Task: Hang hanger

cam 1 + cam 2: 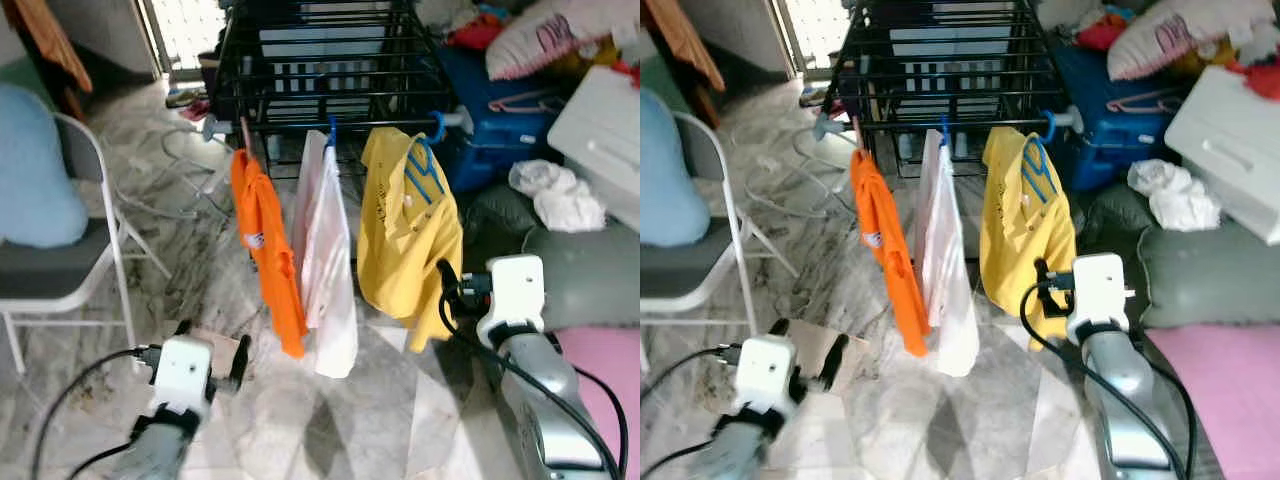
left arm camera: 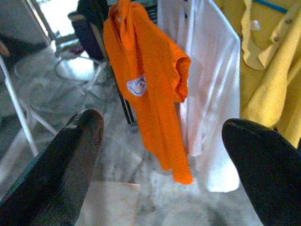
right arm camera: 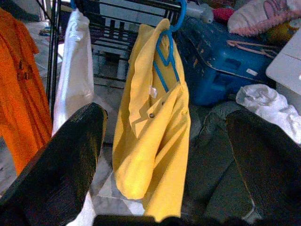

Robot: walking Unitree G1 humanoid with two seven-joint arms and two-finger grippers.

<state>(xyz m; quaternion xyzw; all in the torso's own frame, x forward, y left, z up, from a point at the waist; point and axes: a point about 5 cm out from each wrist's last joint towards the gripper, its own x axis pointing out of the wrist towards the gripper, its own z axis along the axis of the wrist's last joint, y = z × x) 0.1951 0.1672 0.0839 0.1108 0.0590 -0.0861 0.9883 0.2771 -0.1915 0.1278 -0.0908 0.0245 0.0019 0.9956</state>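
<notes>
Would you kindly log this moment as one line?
rack: orange shirt, white shirt, yellow shirt hung | left gripper open, empty | right gripper open, empty

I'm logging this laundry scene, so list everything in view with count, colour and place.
Drying rack: one, black, centre back.
Shirts: three on the rack's front rail, orange shirt at left, white shirt in the middle, yellow shirt on a blue hanger at right.
Folding chair: one, white frame, far left.
Blue bin: one, right back.
White cloth: one, crumpled, right.
Floor: marble.
Left claw: open, low left.
Right claw: open, by the yellow shirt.
</notes>
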